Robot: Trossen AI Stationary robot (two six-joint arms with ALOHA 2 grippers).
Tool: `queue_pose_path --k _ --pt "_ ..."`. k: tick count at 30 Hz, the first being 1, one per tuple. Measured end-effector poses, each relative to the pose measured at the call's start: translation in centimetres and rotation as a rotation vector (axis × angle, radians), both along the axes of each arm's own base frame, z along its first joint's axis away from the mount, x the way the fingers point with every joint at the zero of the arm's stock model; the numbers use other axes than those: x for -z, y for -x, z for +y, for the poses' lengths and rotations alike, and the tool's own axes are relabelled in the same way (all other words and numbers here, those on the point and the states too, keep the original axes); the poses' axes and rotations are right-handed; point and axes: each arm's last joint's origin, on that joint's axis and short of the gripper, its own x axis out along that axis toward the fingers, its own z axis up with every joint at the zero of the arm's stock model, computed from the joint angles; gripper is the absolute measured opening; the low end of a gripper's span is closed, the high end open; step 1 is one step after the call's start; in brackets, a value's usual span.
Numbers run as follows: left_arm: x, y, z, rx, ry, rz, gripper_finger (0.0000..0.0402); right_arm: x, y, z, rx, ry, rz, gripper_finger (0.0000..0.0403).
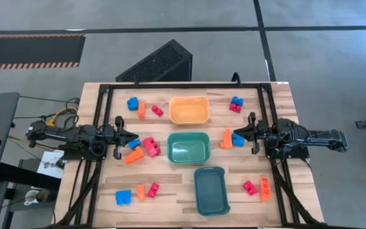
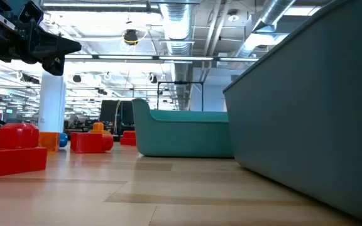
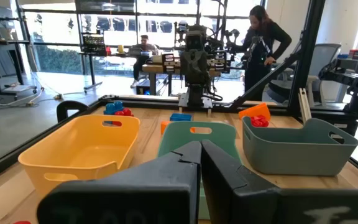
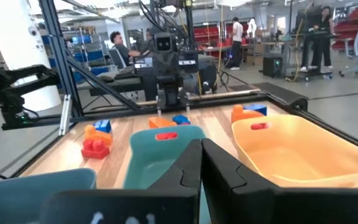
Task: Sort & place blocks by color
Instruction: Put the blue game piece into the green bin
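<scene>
Small blue, orange and red blocks lie flat on the table in groups: far left (image 1: 142,108), far right (image 1: 236,104), near left (image 1: 138,192), near right (image 1: 258,187). A blue, red and orange group (image 1: 143,149) lies under and beside my left gripper (image 1: 135,138). An orange and a blue block (image 1: 230,139) lie by my right gripper (image 1: 234,135). Both grippers are shut, hold nothing and point level at each other across the green tray (image 1: 188,147). The wrist views show the fingertips of the left (image 3: 199,144) and the right gripper (image 4: 201,144) closed together. In the low view my left gripper (image 2: 68,47) hangs above the table.
Three trays stand down the table's middle: orange (image 1: 189,109) far, green in the centre, teal (image 1: 211,189) near. A black frame (image 1: 183,86) runs along the table's edges. People (image 3: 263,37) are in the room beyond. Bare wood (image 1: 176,191) shows between the near-left blocks and the teal tray.
</scene>
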Motion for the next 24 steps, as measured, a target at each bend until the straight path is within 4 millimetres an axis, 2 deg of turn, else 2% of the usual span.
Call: queue_pose_path --k 2,10,18,24 --pt "0.0 0.0 0.0 0.0 0.0 0.0 0.0 -0.2 0.0 0.0 0.001 0.001 -0.011 0.0033" --pt "0.0 0.0 0.0 0.0 0.0 0.0 0.0 -2.5 0.5 0.0 -0.009 -0.049 -0.259 0.0033" --pt "0.0 0.0 0.0 0.0 0.0 0.0 0.0 -3.2 0.7 0.0 -0.04 -0.185 -0.335 0.0033" --pt "0.0 0.0 0.0 0.0 0.0 0.0 0.0 -3.7 0.9 0.0 -0.045 -0.185 -0.39 0.0033"
